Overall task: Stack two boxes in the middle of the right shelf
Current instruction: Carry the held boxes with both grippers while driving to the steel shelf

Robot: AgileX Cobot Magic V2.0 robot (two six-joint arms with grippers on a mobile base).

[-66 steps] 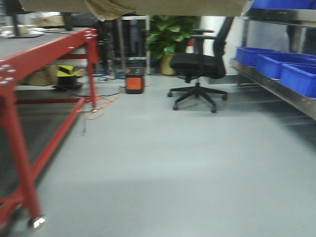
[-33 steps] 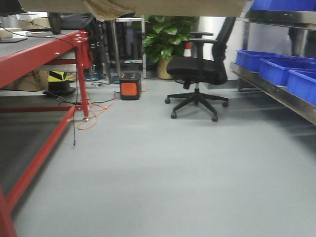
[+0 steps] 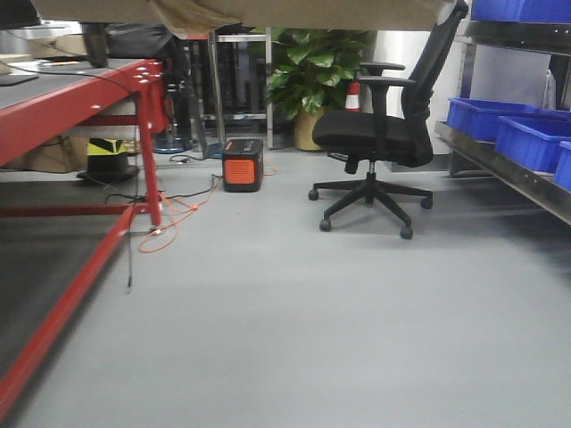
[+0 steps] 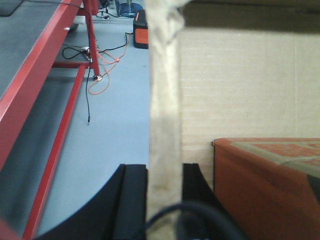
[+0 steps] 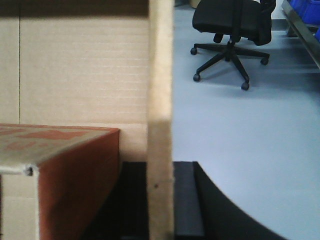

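Note:
A plain brown cardboard box is carried between both arms; its underside [image 3: 250,11] fills the top edge of the front view. My left gripper [image 4: 165,172] is shut on the box's left wall [image 4: 165,100]. My right gripper [image 5: 160,167] is shut on the right wall [image 5: 161,90]. Inside the box lies a second, reddish-brown box [image 4: 265,185] with a taped top [image 5: 60,165]. The steel shelf [image 3: 508,178] runs along the right side of the front view, apart from the grippers.
Blue bins [image 3: 526,138] sit on the shelf, more on a board above [image 3: 522,9]. A black office chair [image 3: 379,138] stands ahead right. A red-framed table [image 3: 80,98] flanks the left, with cables and an orange device [image 3: 243,165] on the grey floor.
The front view has shifted: the chair and blue bins slid right in the frame and the table's near leg left view. The box stays held at the top.

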